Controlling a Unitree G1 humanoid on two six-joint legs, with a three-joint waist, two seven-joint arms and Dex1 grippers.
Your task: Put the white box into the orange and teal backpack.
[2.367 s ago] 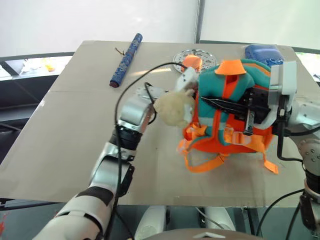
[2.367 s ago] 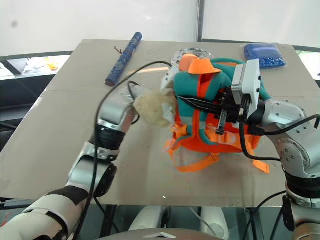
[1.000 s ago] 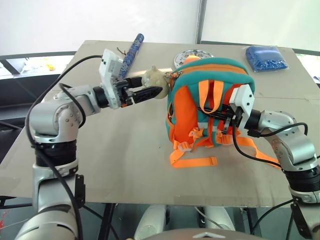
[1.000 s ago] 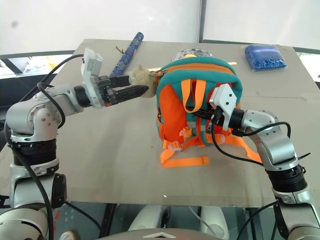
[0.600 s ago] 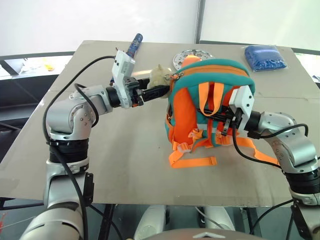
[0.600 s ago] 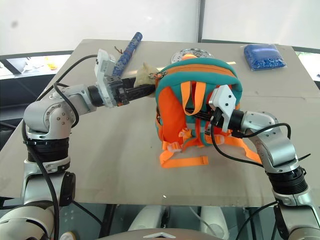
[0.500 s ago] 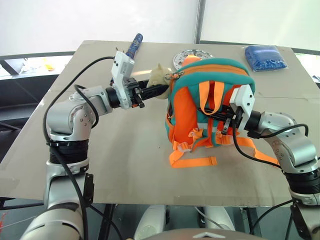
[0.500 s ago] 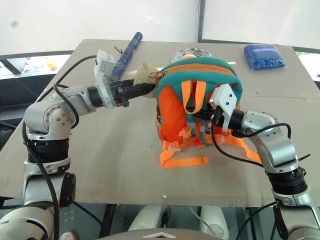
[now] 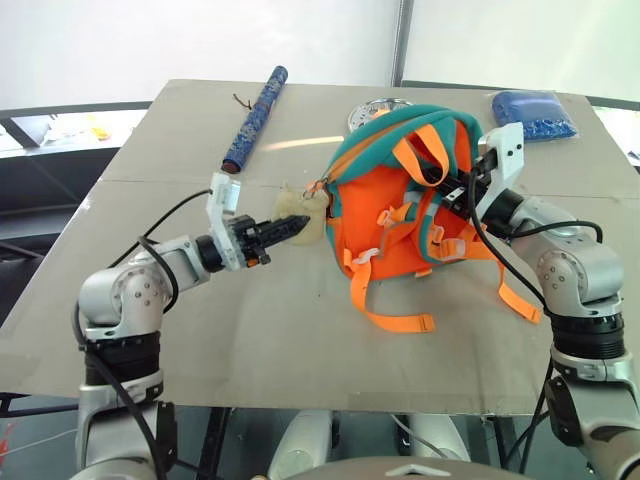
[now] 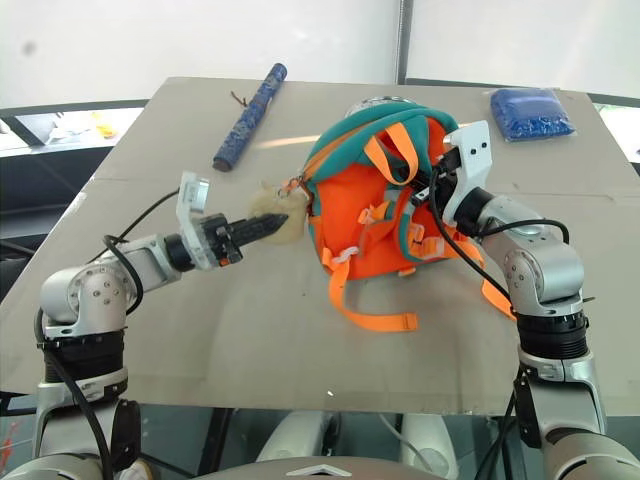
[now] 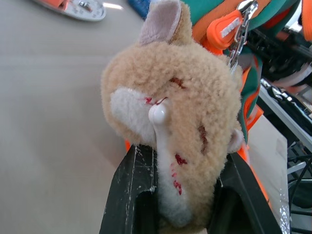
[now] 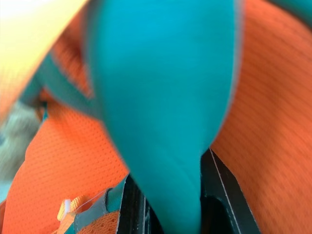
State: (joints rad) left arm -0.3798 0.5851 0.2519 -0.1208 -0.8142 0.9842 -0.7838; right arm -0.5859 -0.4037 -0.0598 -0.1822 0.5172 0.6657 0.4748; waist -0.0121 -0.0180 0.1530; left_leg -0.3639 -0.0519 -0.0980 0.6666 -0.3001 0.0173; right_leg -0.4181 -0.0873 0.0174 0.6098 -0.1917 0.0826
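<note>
While tilted, orange and teal backpack (image 9: pixel 405 200) between both jaws.

Orange and teal panels on the backpack (image 9: pixel 400 215), with orange straps and a teal-edged shoulder pad. Beige fur, a white muzzle and small red stitching on the plush charm (image 11: pixel 168 114), clipped by an orange tab. Dark blue speckled print on the rolled tube (image 9: pixel 253 118), bright blue on the pouch (image 9: pixel 530 108), silver on the plate (image 9: pixel 368 113), plain tan across the worktop (image 9: pixel 200 330).
</note>
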